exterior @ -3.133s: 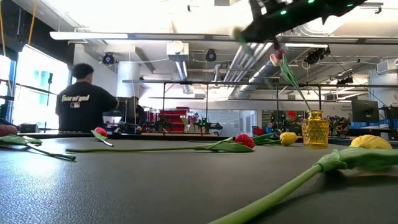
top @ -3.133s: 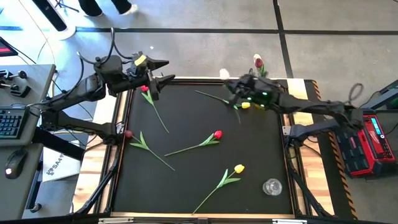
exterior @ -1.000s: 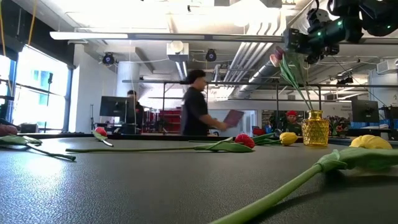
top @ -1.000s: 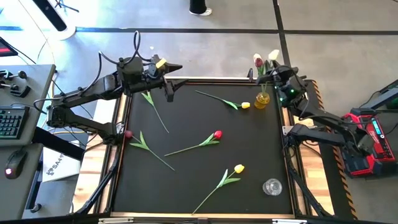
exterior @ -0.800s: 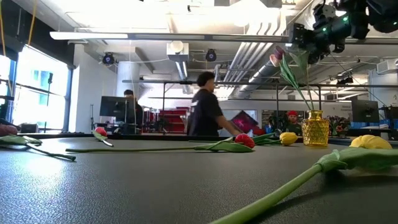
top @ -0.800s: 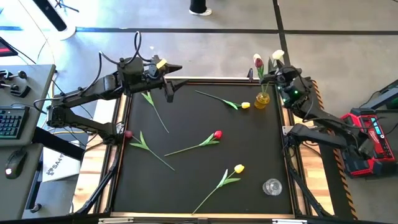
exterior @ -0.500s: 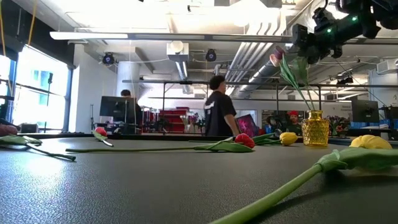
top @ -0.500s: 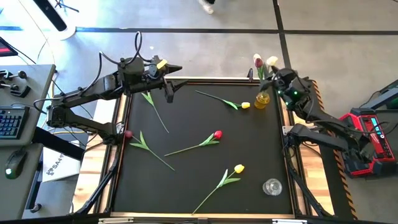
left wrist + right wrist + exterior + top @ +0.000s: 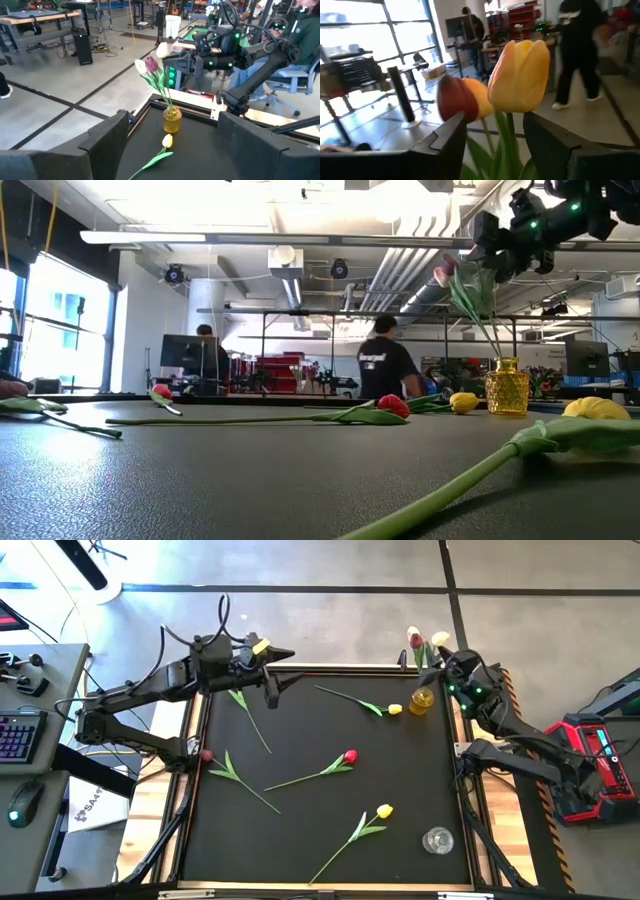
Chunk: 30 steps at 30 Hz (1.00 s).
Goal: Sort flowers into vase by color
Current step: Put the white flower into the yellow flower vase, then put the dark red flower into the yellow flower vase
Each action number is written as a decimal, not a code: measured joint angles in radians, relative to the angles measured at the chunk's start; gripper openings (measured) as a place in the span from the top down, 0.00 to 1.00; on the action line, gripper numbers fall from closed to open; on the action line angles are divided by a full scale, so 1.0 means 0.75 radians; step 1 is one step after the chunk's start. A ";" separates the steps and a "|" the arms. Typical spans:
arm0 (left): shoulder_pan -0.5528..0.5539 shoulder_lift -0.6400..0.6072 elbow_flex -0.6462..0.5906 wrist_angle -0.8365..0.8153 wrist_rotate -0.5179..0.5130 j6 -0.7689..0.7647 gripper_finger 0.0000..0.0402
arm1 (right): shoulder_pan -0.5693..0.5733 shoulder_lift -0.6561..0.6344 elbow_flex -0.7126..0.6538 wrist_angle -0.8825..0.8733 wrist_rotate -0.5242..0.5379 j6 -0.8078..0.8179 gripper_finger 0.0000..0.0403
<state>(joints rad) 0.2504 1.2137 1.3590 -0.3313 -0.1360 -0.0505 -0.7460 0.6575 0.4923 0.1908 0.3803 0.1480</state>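
The cream tulip (image 9: 440, 639) that the right gripper (image 9: 452, 667) carried across now stands in the amber vase (image 9: 422, 699), and the right fingers have spread apart around its stem, just below the head. That faceted glass vase, at the table's far right, holds three blooms: two cream and a dark red tulip (image 9: 413, 637). Five more thin-stemmed artificial tulips lie flat on the matte black table (image 9: 300, 830): two yellow (image 9: 395, 709) (image 9: 384, 811), one red (image 9: 350, 756) at centre, one dark red (image 9: 206, 755) at the left edge, one under the left gripper (image 9: 272, 680), whose fingers are spread, empty. A clear glass (image 9: 437, 840) stands near right
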 joint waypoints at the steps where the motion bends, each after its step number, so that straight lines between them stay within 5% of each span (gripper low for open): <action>1: -0.006 0.000 0.000 -0.007 0.000 0.000 0.27 | 0.000 -0.004 0.000 -0.010 -0.024 0.016 0.54; 7: -0.025 0.000 0.000 -0.029 0.000 0.001 0.27 | -0.001 -0.005 0.001 -0.187 -0.139 0.084 0.49; 18: -0.021 0.000 0.000 -0.020 -0.001 0.004 0.27 | -0.001 -0.030 0.001 -0.207 -0.130 0.177 0.21; 30: -0.020 0.070 0.000 -0.152 -0.008 0.036 0.27 | 0.141 -0.113 0.002 0.147 -0.310 0.407 0.28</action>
<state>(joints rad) 0.2352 1.2663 1.3590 -0.4456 -0.1421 -0.0239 -0.6405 0.5728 0.4934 0.3008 0.1477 0.4529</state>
